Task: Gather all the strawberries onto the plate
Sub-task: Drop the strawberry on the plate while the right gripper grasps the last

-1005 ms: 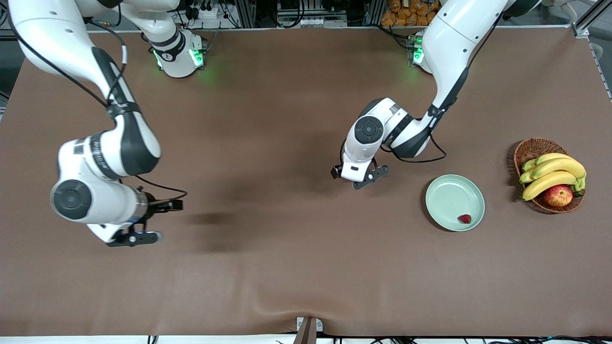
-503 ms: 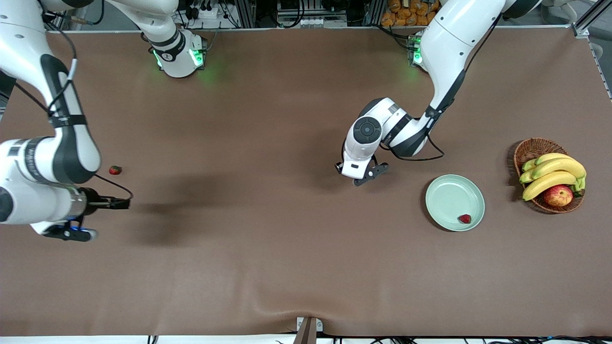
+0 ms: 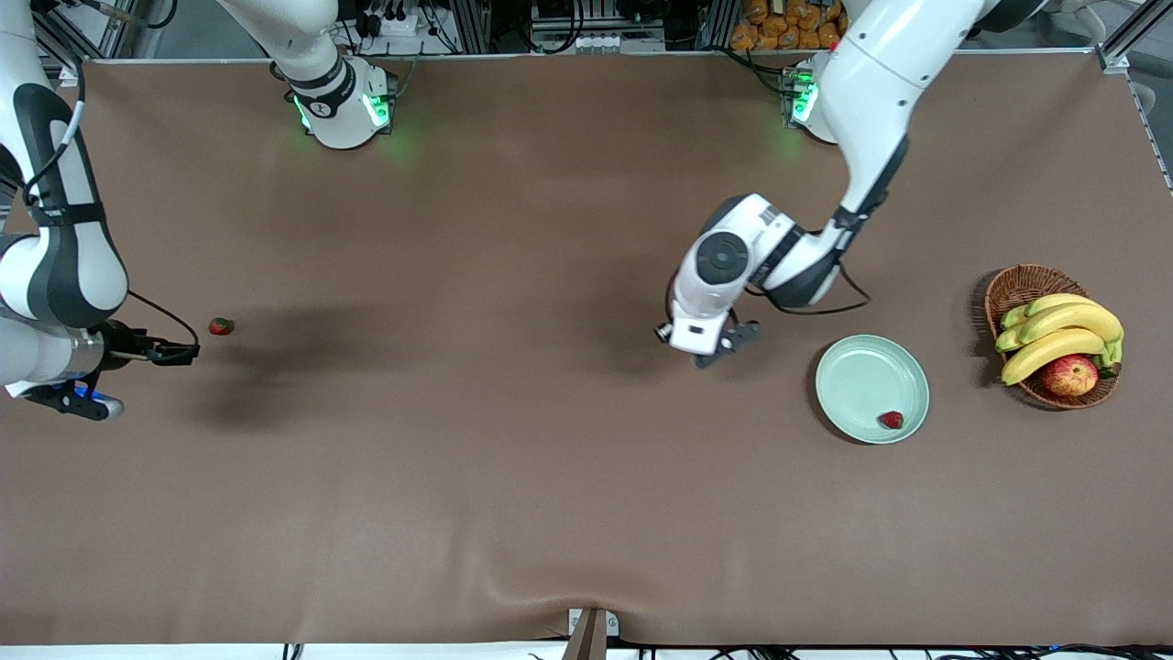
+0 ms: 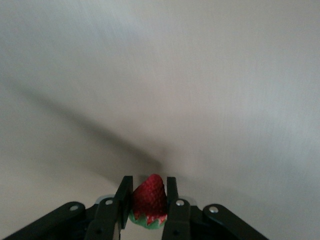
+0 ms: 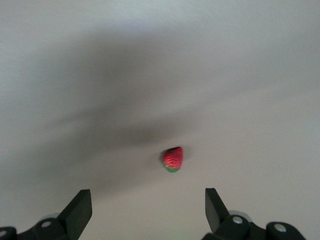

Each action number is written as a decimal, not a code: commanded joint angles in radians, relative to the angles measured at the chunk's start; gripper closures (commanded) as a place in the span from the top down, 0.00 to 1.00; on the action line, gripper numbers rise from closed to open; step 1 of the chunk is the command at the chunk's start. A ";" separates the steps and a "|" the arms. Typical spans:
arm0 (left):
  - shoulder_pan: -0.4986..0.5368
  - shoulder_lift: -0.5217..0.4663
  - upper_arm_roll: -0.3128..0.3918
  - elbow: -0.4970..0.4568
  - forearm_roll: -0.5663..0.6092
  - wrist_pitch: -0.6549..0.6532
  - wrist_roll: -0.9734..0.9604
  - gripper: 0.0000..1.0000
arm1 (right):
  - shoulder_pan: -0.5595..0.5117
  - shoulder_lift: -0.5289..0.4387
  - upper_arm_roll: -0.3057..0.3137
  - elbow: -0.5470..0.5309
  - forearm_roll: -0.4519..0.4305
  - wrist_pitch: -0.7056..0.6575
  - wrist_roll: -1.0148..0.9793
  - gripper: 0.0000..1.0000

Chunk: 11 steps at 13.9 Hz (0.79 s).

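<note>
- Right gripper [image 3: 69,403] hangs over the table's right-arm end, fingers [image 5: 77,210] spread wide and empty.
- A loose berry [image 3: 220,326] lies on the table [image 3: 458,458] just beside that gripper.
- Left gripper [image 3: 724,344] is over the table beside the plate [image 3: 848,376], pinching a second berry [image 4: 148,197].
- A third berry [image 3: 891,420] sits in the plate, near its rim.
- Basket [image 3: 1017,284] of fruit stands at the left arm's end.

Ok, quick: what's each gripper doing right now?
Left gripper: shut on a strawberry, above the table.
Right gripper: open, empty, near the loose strawberry.
</note>
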 commanded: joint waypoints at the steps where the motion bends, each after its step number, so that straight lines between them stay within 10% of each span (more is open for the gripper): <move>1: 0.135 -0.063 -0.005 -0.015 0.024 -0.004 0.116 0.00 | -0.053 -0.064 0.025 -0.131 -0.012 0.063 0.014 1.00; 9: 0.463 -0.019 -0.002 0.028 0.026 -0.014 0.664 0.00 | -0.060 -0.049 0.025 -0.271 -0.010 0.286 0.020 1.00; 11: 0.509 0.001 0.001 0.028 0.064 -0.010 0.727 0.36 | -0.065 -0.052 0.025 -0.315 -0.012 0.337 0.015 1.00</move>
